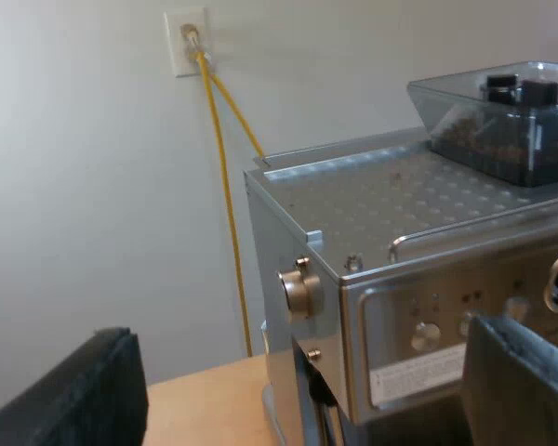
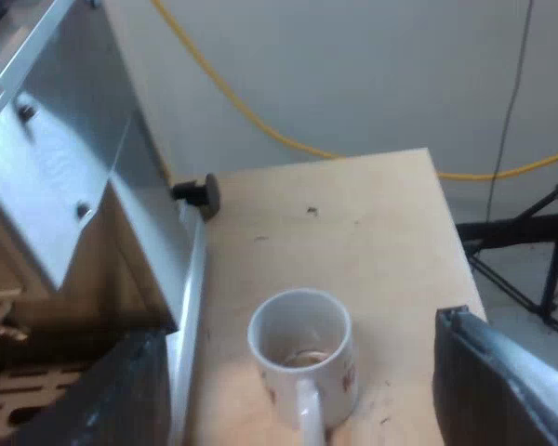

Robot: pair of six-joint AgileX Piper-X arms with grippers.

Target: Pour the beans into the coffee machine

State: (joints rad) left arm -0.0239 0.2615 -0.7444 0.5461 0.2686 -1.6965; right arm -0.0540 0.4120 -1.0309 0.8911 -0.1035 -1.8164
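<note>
Between the left gripper's [image 1: 298,358] fingers, spread apart and empty: espresso machine [image 1: 400,279], front corner with dials. Bean hopper [image 1: 502,107] on the machine's top, clear-walled, dark beans [image 1: 484,141] inside. Between the right gripper's [image 2: 298,330] fingers, likewise apart and holding nothing: white mug [image 2: 307,367], upright on the wooden table [image 2: 372,223], just beside the machine's base. Yellow cable [image 1: 225,214] on the wall behind.

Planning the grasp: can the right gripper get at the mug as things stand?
Probably yes. The right gripper hangs open above the mug, one finger to each side. The mug stands upright on the table, close beside the espresso machine, with nothing between it and the fingers.
</note>
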